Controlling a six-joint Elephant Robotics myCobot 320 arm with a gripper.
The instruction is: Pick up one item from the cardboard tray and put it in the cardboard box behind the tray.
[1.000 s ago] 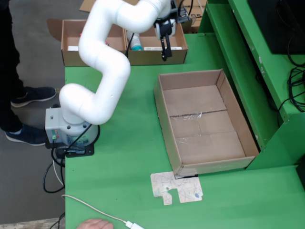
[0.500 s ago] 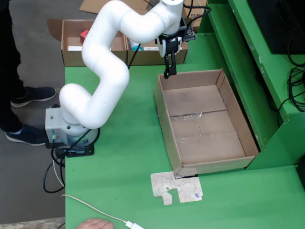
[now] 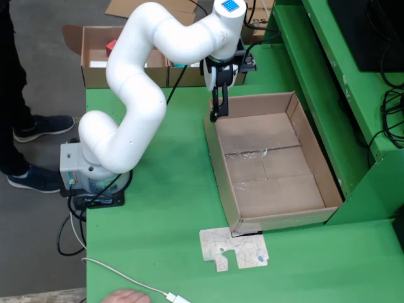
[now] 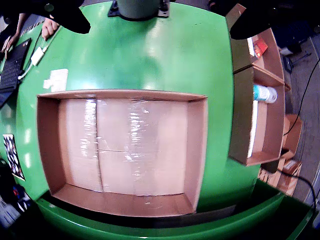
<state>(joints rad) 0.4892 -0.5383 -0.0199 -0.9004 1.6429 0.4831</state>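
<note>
Entry, nearest first. My gripper [image 3: 215, 115]: dark, slim, pointing down over the far-left corner of the tray [image 3: 219, 165] in the fixed view; nothing visible between the fingers, but whether they stand wide or narrow I cannot tell, and in the wrist view only dark blurs show at the top edge. Tray: large, shallow, rectangular, brown cardboard, long axis running crosswise in front of my base across the green surface [image 3: 164, 208]; floor of two flaps joined by glossy clear tape that wrinkles and glints. It appears empty in both views, so I judge there is no item in it to pick. Surface: smooth, painted green, slightly reflective. Boxes [image 3: 151, 63]: a row of smaller brown cardboard compartments just beyond the tray's far end, behind my gripper in the fixed view. Bottle [image 4: 264, 93]: white, cylindrical, teal-banded, lying in the right-hand compartment. Packet [image 4: 259, 48]: small, red, in the next compartment. Any coming move turns on this: items lie beyond the tray, not under me.
</note>
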